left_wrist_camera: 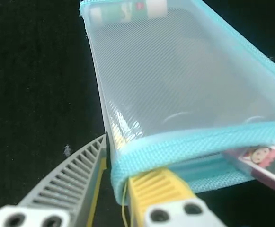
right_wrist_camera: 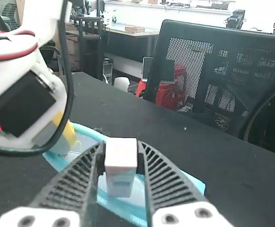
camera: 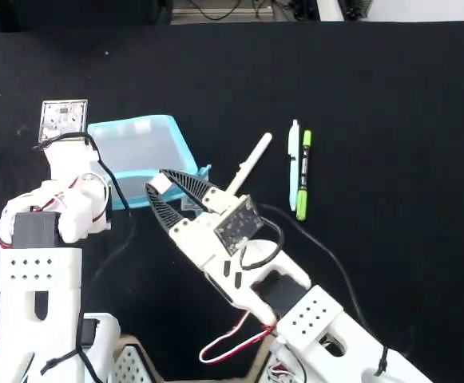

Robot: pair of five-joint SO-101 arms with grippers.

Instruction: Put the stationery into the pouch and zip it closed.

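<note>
So our right fingers [right_wrist_camera: 168, 189] are clamped on a small white block [right_wrist_camera: 120, 165], probably an eraser, and it's right by the edge of the pouch [camera: 140, 148], which sits left of centre in the high view. Our left fingers [left_wrist_camera: 158, 189] are pinched on the pouch's teal zipper rim, holding the mouth up by the look of it. We reckon the block is light and stiff, fine to grip on its flat sides. The pouch is thin floppy mesh, so the rim's the only sane place to hold it. A white stick [camera: 251, 163], a pale pen [camera: 294, 163] and a green marker [camera: 303, 179] lie on the bench [camera: 391, 96] right of centre. They're slim and likely to roll, so we'd grab them mid-barrel.
</note>
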